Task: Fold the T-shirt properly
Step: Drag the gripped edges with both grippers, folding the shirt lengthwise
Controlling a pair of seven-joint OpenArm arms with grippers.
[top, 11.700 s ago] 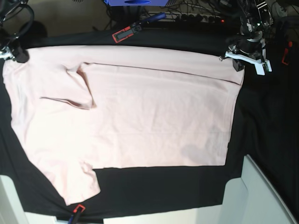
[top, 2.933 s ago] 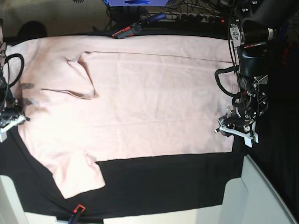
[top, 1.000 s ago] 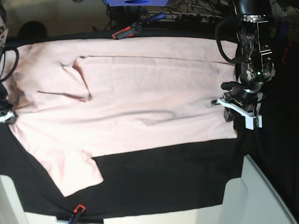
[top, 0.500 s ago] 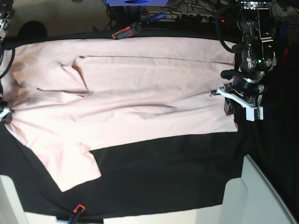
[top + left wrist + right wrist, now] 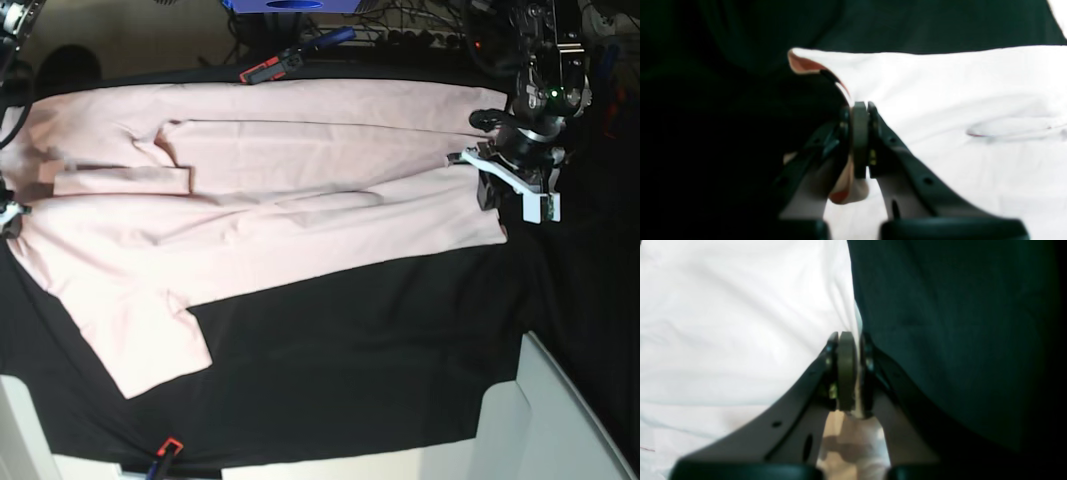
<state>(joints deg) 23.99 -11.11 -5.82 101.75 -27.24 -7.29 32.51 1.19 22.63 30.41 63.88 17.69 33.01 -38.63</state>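
The left gripper [image 5: 860, 140] is clenched on a pinch of the pale pink short-sleeved cotton T-shirt [image 5: 270, 200]: in the left wrist view its dark jaws meet with a fold of cloth bunched between them, and the hem corner curls up just above. In the base view this gripper [image 5: 505, 190] sits at the garment's right edge, its black fingers closed on the pink cloth.

The right gripper [image 5: 848, 373] is likewise closed on the shirt's edge [image 5: 740, 323], fabric squeezed between the jaws where pink cloth meets the black table cloth [image 5: 957, 323]. In the base view only a sliver of it [image 5: 8, 215] shows at the left border.

The T-shirt lies spread across the far half of the table, plain side up, creased along its middle, one sleeve angled toward the near left. A red-and-black clamp [image 5: 270, 68] sits beyond its far edge.
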